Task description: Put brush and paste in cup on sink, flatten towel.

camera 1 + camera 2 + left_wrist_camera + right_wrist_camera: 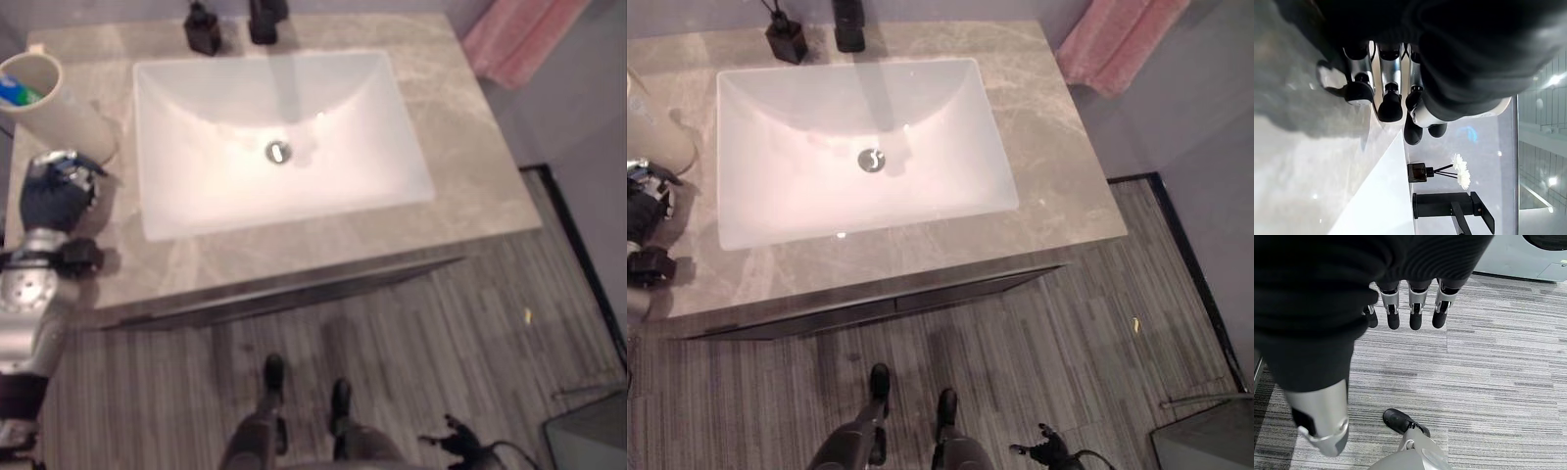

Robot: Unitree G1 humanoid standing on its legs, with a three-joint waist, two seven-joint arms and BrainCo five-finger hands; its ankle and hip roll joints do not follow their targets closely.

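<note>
One sink [196,108] is set in one worktop [470,137]. One cup [44,93] stands at ten o'clock, with one blue thing [18,93] inside. At twelve o'clock are one tap [265,20] and one dark bottle [203,29]. One pink towel [519,39] hangs at two o'clock.

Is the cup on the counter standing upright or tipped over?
Upright. The cup stands on the counter left of the sink, its mouth facing up, with something blue and green inside.

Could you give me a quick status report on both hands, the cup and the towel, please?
Left hand nearly closed over counter, beside cup. Right hand open, empty, over floor. Pink towel untouched at far right.
</note>
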